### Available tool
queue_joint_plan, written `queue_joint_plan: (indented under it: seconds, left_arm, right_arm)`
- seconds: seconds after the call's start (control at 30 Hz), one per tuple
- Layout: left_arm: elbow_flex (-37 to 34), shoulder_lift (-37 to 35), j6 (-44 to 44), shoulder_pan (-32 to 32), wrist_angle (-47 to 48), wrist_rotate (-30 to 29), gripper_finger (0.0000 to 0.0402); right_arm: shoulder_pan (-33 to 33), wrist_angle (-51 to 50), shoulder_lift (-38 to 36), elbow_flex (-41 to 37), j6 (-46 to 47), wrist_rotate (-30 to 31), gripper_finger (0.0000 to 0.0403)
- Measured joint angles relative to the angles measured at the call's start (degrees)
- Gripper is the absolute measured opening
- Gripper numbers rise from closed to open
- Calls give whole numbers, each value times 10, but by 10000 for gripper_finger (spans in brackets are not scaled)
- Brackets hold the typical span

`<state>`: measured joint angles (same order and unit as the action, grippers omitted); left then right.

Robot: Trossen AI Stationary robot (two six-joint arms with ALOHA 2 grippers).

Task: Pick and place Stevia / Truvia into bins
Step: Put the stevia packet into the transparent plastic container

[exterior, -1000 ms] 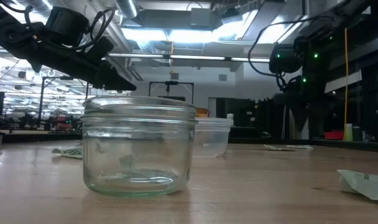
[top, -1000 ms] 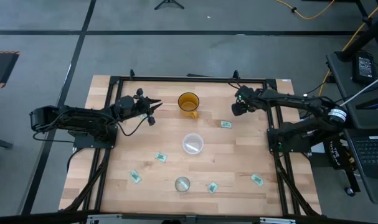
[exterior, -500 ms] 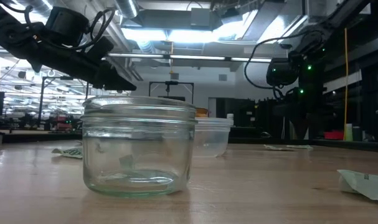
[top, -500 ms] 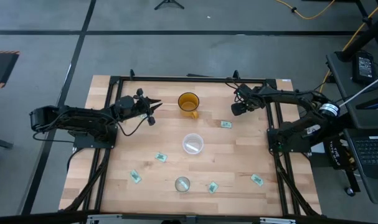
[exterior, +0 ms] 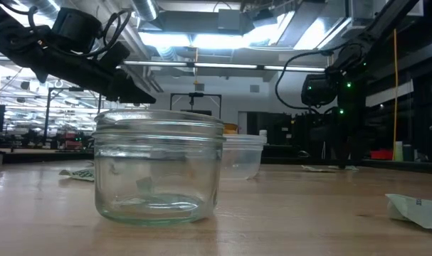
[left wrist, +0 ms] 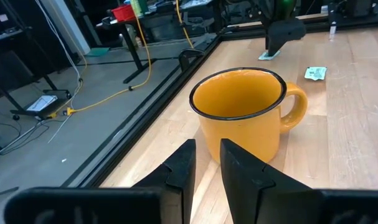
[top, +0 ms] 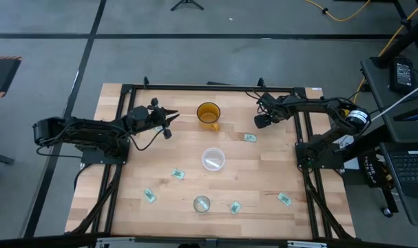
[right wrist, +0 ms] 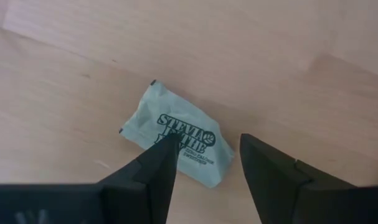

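Right now the right gripper [top: 259, 122] hangs low over the table [top: 264, 179], just off to the side of the orange mug [top: 209, 114] and near the table's far edge; its fingers [right wrist: 154, 171] stand apart, holding nothing; in the right wrist view a pale green Stevia sachet [right wrist: 175, 135] lies flat on the wood directly under them, one finger overlapping its edge, contact cannot be told; in the high view the gripper hides that sachet; another sachet [top: 249, 137] lies just nearer than the gripper, on the same side of the mug; four more lie well away from the mug, near the front: one [top: 178, 174], one [top: 149, 195], one [top: 235, 206], one [top: 284, 198]; wider clear bin [top: 213, 159] sits nearer than the mug, mid-table; smaller glass jar [top: 202, 203] further front still, beside a sachet; both bins look empty from above; left gripper [top: 173, 118] waits on the mug's other side, held above the table, fingers [left wrist: 179, 167] only a narrow gap apart, empty, pointing at the mug in the left wrist view.
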<state>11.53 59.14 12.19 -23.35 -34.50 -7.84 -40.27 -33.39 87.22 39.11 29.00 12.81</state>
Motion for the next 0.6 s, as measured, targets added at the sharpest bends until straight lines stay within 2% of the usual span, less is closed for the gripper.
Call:
queue_joint_plan:
  seconds: [0.27,0.6]
  left_arm:
    - [0,0,0,0,0,0,68]
    - [0,0,0,0,0,0,64]
  right_arm:
    - [0,0,2,0,-11,-14,172]
    - [0,1,3,-1,-11,-24,90]
